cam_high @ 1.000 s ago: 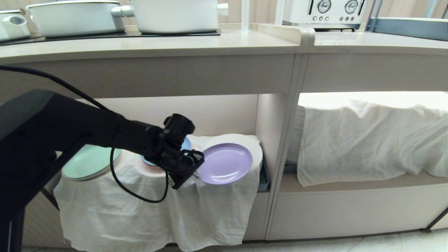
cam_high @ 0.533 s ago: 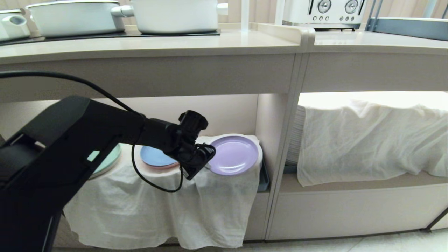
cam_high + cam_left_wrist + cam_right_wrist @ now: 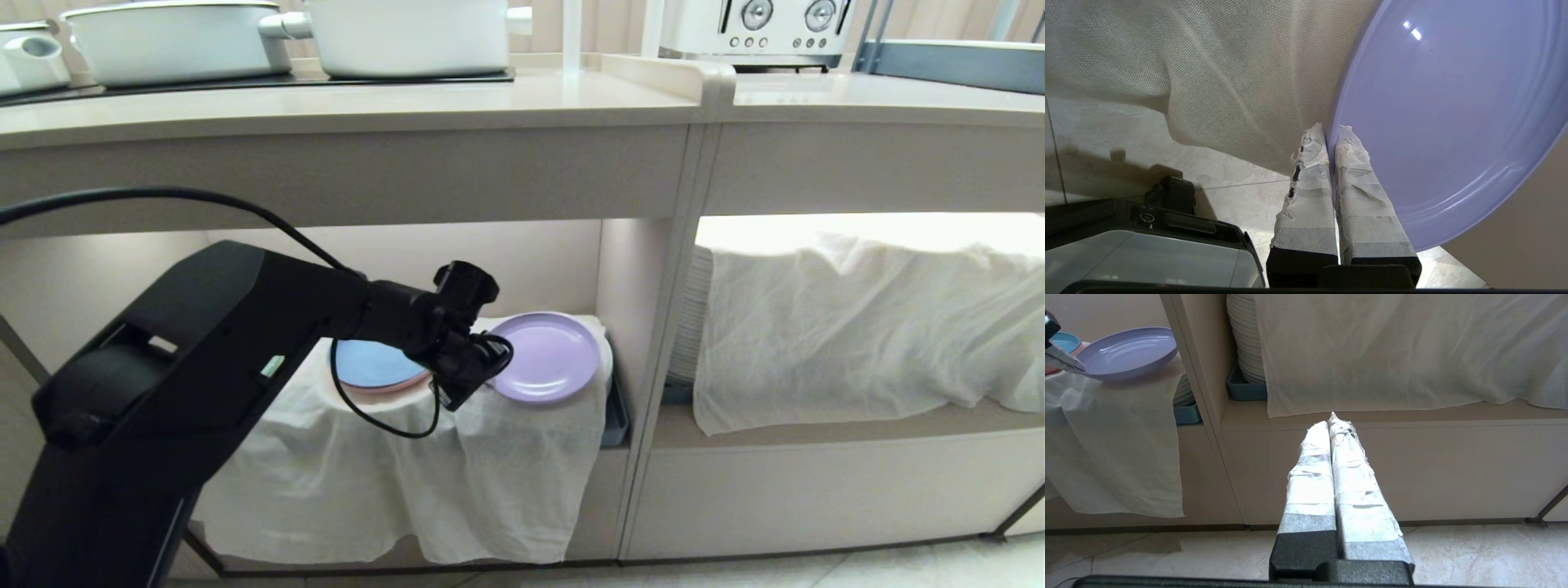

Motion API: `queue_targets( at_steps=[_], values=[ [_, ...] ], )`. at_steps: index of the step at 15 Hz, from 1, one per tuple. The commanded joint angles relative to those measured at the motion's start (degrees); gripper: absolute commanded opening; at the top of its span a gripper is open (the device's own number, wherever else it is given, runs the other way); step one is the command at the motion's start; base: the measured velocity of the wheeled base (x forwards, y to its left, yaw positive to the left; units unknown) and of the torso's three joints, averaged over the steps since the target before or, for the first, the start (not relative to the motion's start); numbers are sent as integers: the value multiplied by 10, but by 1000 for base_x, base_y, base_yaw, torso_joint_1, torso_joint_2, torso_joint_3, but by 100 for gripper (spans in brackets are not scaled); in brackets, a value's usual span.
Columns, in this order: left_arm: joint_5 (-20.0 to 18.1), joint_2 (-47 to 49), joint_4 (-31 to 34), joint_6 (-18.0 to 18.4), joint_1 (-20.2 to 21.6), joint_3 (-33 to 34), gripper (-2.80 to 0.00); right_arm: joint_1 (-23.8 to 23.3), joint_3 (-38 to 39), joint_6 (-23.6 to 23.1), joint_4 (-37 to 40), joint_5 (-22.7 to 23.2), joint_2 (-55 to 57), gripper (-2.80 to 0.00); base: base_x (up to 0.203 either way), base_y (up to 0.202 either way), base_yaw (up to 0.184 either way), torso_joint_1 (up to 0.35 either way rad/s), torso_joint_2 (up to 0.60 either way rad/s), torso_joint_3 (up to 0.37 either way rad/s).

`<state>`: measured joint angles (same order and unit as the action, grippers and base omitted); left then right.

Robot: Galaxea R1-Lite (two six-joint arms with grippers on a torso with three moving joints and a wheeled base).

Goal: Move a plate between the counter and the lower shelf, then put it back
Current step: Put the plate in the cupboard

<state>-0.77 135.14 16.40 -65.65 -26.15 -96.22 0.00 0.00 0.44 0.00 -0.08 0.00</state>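
Note:
The lilac plate [image 3: 545,357] is tilted toward me over the right hump of the white cloth [image 3: 392,482] in the lower shelf [image 3: 539,261]. Whether it rests on the cloth I cannot tell. My left gripper [image 3: 487,377] is shut on the plate's near-left rim. In the left wrist view the taped fingers [image 3: 1306,183] pinch that rim of the plate [image 3: 1445,122], one on each face. The counter [image 3: 408,102] runs above. My right gripper [image 3: 1331,420] is shut on nothing and hangs parked low before the cabinet front; from there the plate [image 3: 1126,353] shows at the far left.
A blue plate [image 3: 375,363] lies on the middle hump, just left of my wrist. The upright divider [image 3: 645,327] stands close to the lilac plate's right. Beyond it a cloth [image 3: 865,327] covers a tall white plate stack [image 3: 690,318]. Pots [image 3: 408,37] and a toaster [image 3: 755,28] stand on top.
My left arm has reached deeper into the shelf, carrying the lilac plate back. The plate is still tilted toward me. The green plate is now hidden behind the arm.

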Motion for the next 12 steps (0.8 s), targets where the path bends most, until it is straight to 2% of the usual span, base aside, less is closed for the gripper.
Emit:
queue_targets(
  at_steps=[1,5,8,12],
  values=[
    [0,5,1,-4,0,-5,-280,0,0,0,0,0,0,-280,0,0,0,0,0,0],
    [7,13,1,6,2,-7,-280,0,0,0,0,0,0,-280,0,0,0,0,0,0],
    [36,31,0,28,3,-23,-280,0,0,0,0,0,0,-280,0,0,0,0,0,0],
    [37,39,3,29,2,-51,-280,0,0,0,0,0,0,-280,0,0,0,0,0,0]
  ],
)
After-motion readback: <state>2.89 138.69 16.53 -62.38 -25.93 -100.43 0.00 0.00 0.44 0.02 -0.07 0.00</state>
